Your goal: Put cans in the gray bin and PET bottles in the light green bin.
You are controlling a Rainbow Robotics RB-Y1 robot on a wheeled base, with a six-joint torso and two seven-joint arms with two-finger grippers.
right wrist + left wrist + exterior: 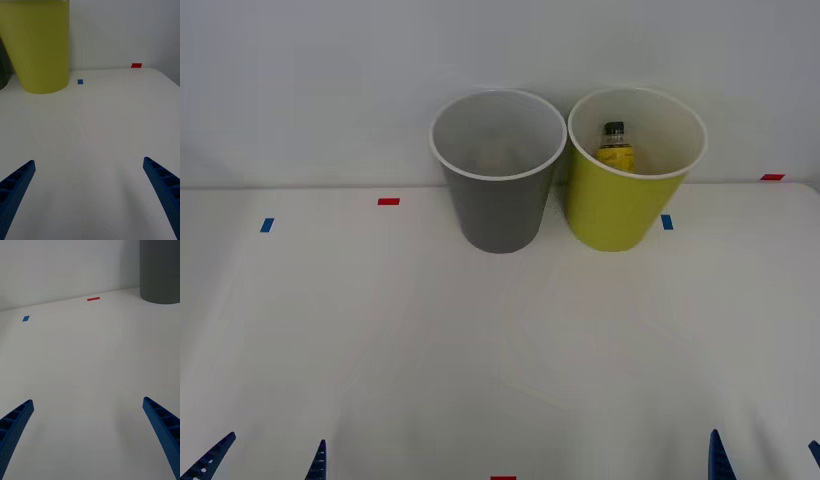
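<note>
I see the bottle [616,148] standing upright inside the green bin [620,210] at the table's [380,330] far edge, both grippers [265,460] [765,458] wide, empty, near edge.

bottle [615,148] in right bin [620,215] (upright)

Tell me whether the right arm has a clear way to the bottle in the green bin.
Probably only from above. The bottle stands inside the green bin, walled all round; the open right gripper waits at the table's near edge, nothing between.
</note>
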